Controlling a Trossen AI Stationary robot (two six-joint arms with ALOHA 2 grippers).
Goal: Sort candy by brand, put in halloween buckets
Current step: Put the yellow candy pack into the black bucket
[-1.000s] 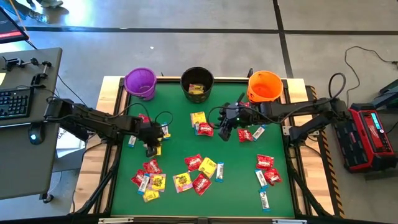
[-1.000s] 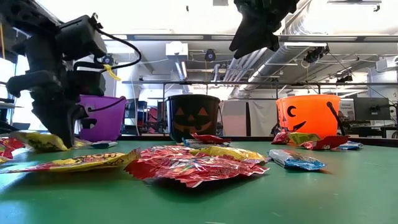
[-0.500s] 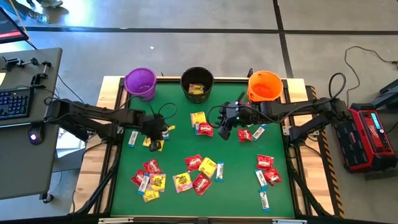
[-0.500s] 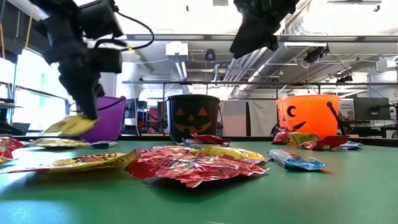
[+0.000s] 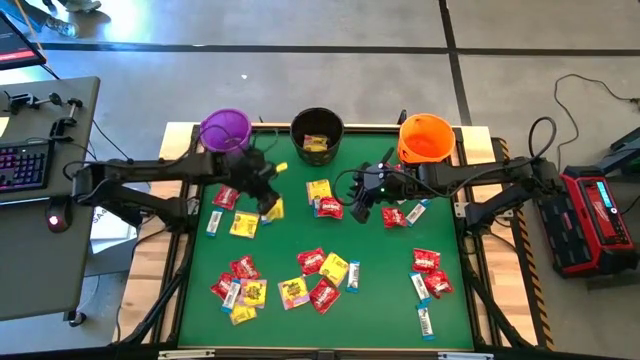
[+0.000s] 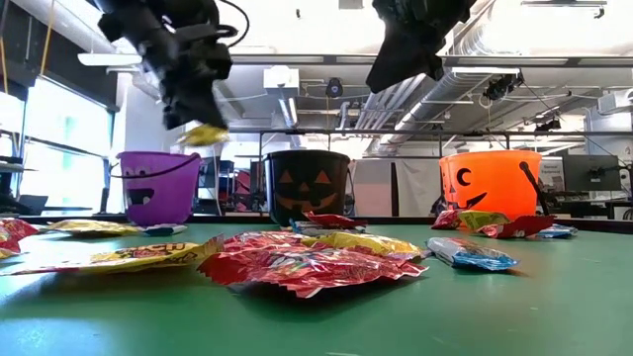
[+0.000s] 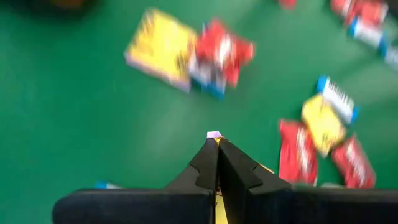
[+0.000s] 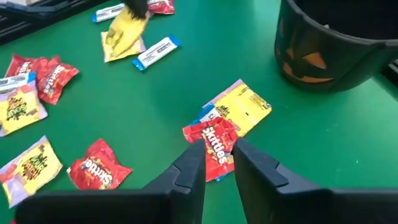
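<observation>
Candy of three kinds lies scattered on the green felt table (image 5: 380, 300): glossy red packets, yellow packets, slim white-and-blue bars. Left gripper (image 5: 268, 203) is up off the table, between the purple plastic pail (image 5: 225, 128) and the black plastic pail (image 5: 317, 126) but nearer the table's middle, fingers pressed tight on a yellow candy packet (image 6: 203, 133) that hangs below them in the low view. Left wrist view shows fingers (image 7: 208, 163) closed flat together, with a thin yellow edge between them. Right gripper (image 8: 214, 160) hangs above a red Skittles packet (image 8: 213, 144) that partly overlaps a yellow packet (image 8: 244, 111), near the black pail with its jack-o'-lantern face. Right fingers (image 8: 189, 171) stand at a narrow gap, holding nothing, apart from the red packet. Orange plastic pail with dark face (image 5: 425, 137) sits at the table's back right corner, purple at back left, black between them. Black pail already has yellow candy inside (image 5: 315, 143). Biggest cluster (image 5: 285, 280) of candy lies front centre-left; a smaller group (image 5: 428, 278) lies front right. A white-and-blue bar (image 5: 214, 223) lies just beside a yellow packet (image 5: 243, 225) below the left gripper.
</observation>
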